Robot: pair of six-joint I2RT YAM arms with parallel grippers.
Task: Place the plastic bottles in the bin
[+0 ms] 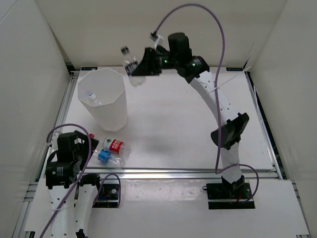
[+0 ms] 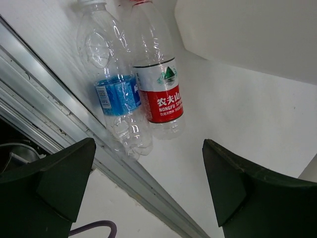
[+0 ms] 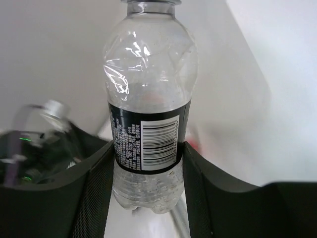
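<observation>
Aloft, the right end effector (image 1: 138, 68) clamps the dark-labelled bottle (image 3: 148, 89) at its label, two o'clock of the bin (image 1: 116, 106). It looks light, thin-walled and easily dented. The left end effector (image 2: 148, 183) gapes over the red-labelled bottle (image 2: 161, 94) and blue-labelled bottle (image 2: 116, 94), which lie at six o'clock.

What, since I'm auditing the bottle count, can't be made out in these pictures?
- Top view: the label of the bottle inside the bin can't be made out.
- Top view: the dark-labelled bottle held in the right gripper is blurred. In the right wrist view the top edge cuts off its cap.
- Left wrist view: the top edge crops the caps of the blue-labelled bottle and the red-labelled bottle.
</observation>
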